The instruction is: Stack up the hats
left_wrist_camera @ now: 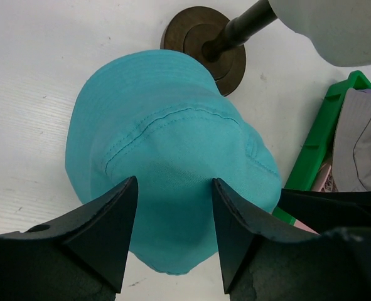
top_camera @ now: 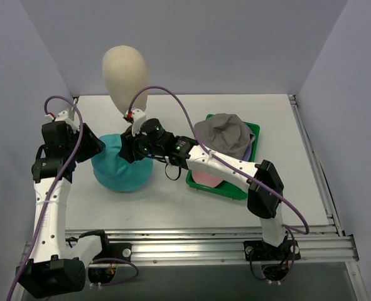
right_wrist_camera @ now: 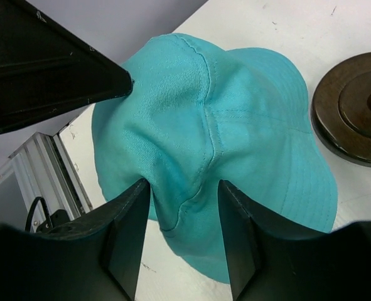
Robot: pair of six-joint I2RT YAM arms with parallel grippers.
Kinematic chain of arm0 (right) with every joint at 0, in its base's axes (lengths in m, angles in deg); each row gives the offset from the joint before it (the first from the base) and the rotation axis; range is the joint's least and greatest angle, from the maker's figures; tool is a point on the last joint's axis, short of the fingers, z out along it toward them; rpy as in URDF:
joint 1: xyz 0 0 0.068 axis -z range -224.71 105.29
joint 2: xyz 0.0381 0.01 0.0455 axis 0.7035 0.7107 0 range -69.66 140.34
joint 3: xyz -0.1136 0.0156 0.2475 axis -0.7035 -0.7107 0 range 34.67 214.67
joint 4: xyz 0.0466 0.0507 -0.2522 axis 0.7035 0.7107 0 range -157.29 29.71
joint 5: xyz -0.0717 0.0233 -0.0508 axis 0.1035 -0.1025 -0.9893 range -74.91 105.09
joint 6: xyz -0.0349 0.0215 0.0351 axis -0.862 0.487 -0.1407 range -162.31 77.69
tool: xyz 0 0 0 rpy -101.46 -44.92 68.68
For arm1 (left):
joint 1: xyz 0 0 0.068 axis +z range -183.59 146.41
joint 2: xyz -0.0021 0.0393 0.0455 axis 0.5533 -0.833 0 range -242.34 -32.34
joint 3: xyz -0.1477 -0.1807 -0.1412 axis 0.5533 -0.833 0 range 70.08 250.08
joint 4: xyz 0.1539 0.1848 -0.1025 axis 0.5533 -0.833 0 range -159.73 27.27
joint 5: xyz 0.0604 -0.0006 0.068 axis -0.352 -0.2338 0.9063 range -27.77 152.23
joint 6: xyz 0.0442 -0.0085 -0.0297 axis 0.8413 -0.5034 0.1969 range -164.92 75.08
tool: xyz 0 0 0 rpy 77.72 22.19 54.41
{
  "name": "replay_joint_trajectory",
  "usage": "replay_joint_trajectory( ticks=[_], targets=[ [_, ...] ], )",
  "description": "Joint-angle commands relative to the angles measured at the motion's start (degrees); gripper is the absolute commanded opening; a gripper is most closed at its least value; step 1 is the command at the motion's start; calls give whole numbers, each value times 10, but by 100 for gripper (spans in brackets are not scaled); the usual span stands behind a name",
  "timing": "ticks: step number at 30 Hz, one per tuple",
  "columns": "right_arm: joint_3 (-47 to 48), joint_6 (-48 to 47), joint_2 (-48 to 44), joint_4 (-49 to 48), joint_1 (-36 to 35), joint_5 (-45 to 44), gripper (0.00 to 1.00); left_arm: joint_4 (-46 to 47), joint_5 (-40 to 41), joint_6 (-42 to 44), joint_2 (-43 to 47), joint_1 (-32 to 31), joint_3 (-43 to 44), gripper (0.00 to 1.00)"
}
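We saw the teal hat (top_camera: 119,170) held up above the table (top_camera: 172,204) beside the mannequin stand (left_wrist_camera: 191,34), left of the green tray (top_camera: 232,190) that held the grey hat (top_camera: 223,135). The right gripper (right_wrist_camera: 184,188) stood part open at its crown. The left gripper (left_wrist_camera: 172,188) stood half open astride it, one fingertip touching the fabric.

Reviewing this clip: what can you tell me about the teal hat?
The teal hat is a soft, cotton-looking bucket hat with stitched seams and a floppy brim. It is held crumpled above the table, next to the mannequin's brown base. The right gripper is part open at its crown. The left gripper straddles the opposite side, fingers apart.
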Motion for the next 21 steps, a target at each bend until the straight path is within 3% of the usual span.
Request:
replay_joint_trajectory(
  ticks=[1,9,21],
  targets=[
    [-1,-3,-26,-2,9,-28,44,40,-19,4,-8,0,-9,59],
    [-44,-2,-40,-30,18,-9,53,43,-10,15,-37,-17,4,60],
    [-26,0,-76,-33,36,-31,53,26,-2,25,-48,-23,72,63]
  ],
)
